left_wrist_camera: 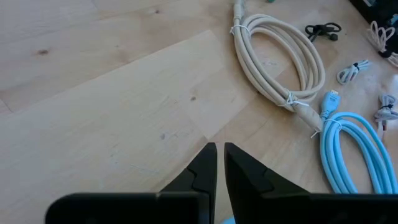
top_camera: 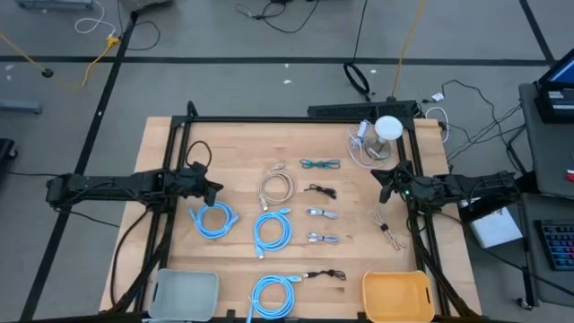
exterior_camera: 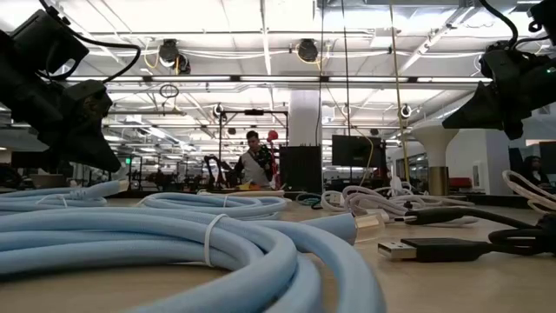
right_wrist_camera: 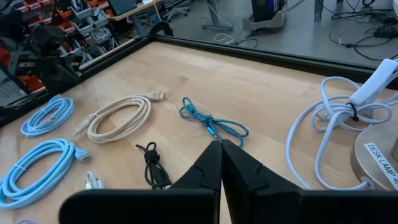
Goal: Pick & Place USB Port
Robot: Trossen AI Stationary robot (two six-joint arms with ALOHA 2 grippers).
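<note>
step: approach, nothing held | left hand (top_camera: 213,187) near-closed over light-blue coiled cable (top_camera: 212,219) | right hand (top_camera: 384,182) closed (moving) | next: open, descend, grasp 1 cable

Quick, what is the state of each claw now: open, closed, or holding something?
Left claw: nearly closed with a thin gap, holding nothing, above the bare wooden table.
Right claw: closed, holding nothing.

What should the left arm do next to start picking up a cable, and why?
Probably open the left gripper and lower it toward the light blue cable coil just in front of it. Its fingers stand nearly shut and hold nothing, hovering above bare wood, so they cannot grasp anything yet. The right gripper is shut and empty too, moving near the lamp.
</note>
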